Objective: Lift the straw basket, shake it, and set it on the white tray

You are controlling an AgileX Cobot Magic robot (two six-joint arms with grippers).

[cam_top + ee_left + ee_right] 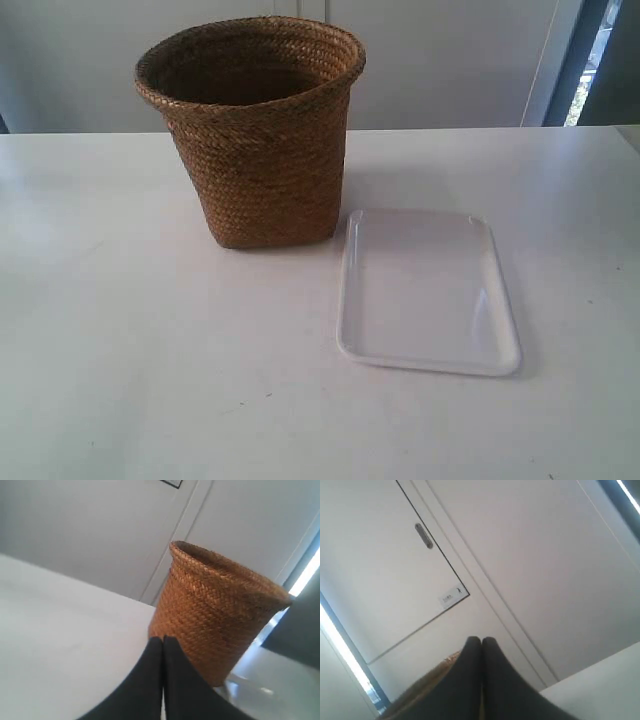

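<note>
Straw basket (pixel 258 170): upright on table (pixel 120 350), just beside white tray (pixel 425 295), untouched. Likely light, stiff-ish weave, rough, non-slip; grip braided rim (pixel 240 104), opp. sides. Left gripper (pixel 162 642) & right gripper (pixel 481 642): jaws pressed together, empty.

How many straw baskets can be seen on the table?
1. The straw basket stands upright on the table, close beside the far corner of the white tray, not on it. A second one hidden behind it seems unlikely.
</note>
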